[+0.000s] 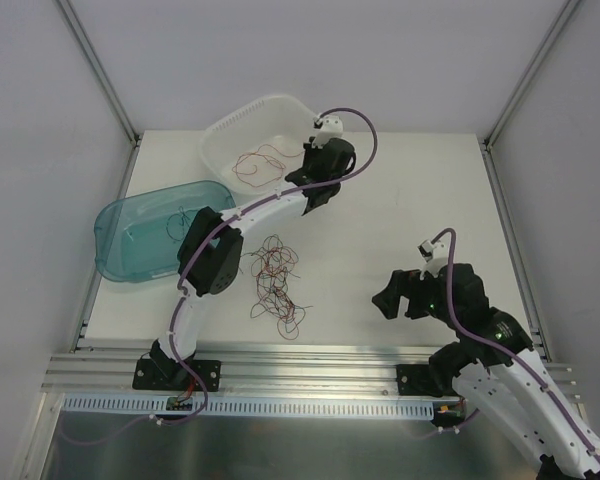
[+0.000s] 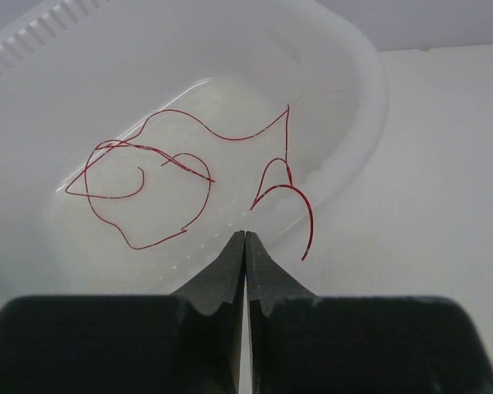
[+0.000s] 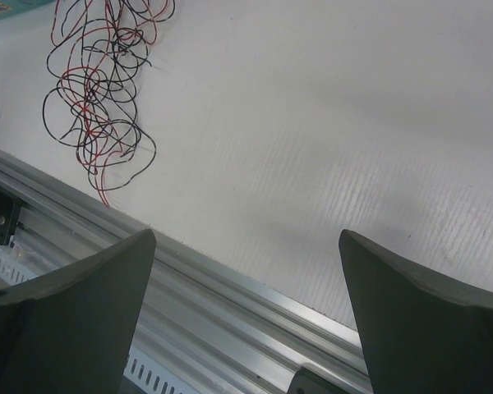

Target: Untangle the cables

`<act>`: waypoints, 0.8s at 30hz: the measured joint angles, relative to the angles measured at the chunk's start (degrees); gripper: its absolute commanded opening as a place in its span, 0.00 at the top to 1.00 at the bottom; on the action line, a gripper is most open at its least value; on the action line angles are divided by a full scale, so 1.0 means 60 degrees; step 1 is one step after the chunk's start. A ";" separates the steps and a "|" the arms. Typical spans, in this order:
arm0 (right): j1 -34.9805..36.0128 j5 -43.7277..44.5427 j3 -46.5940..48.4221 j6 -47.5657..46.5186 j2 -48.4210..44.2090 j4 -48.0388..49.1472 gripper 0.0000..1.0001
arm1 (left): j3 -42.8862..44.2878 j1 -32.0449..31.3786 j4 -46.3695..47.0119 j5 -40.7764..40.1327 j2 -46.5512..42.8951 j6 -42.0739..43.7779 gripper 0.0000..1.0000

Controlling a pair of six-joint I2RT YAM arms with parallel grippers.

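On the white table point(image 1: 400, 190) seen from above, a clump of red and black wires point(image 1: 275, 285) lies loose near the middle, between the two arms and close to the near edge. A white basket point(image 1: 220, 138) sits at the far side with a single red wire point(image 1: 260, 160) curled inside it, and a teal tub point(image 1: 120, 215) sits just to its left with a thin dark strand point(image 1: 180, 218) in it. The left gripper point(image 1: 310, 150) hangs at the basket's right rim, while the right gripper point(image 1: 395, 300) hovers above bare table well to the right of the clump. In the left wrist view, the left gripper point(image 2: 245, 238) is clenched, its two fingers pressed flat together with nothing visible between them. The red wire point(image 2: 189, 156) loops over the floor of the basket point(image 2: 366, 78), and one end arcs down just beside the fingertips; whether it touches them cannot be told. In the right wrist view, the right gripper point(image 3: 246, 238) is released, its fingers point(image 3: 82, 287) spread wide and empty above the metal rail point(image 3: 230, 283) at the table's edge, with the clump point(image 3: 99, 90) lying off in the upper left corner.
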 measured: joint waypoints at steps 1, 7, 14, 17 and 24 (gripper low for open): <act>0.0000 -0.0004 0.0000 -0.0004 0.0120 0.0087 0.00 | -0.0004 0.0007 -0.0175 0.0106 -0.0113 -0.0069 1.00; 0.0000 -0.0004 0.0000 -0.0033 0.0827 0.0506 0.01 | -0.0004 0.0106 -0.1384 0.0943 -0.0947 -0.0681 0.74; 0.0000 -0.0004 0.0000 -0.0029 0.0794 0.0670 0.00 | -0.0004 0.0109 -0.2280 0.2517 -0.1242 -0.1963 0.50; 0.0000 -0.0007 0.0000 -0.0029 0.0659 0.0670 0.00 | 0.0000 0.0113 -0.2499 0.3002 -0.1202 -0.2419 0.45; 0.0000 -0.0011 0.0000 -0.0011 0.0382 0.0670 0.01 | 0.0437 0.0113 -0.2637 0.3027 -0.0601 -0.3228 0.44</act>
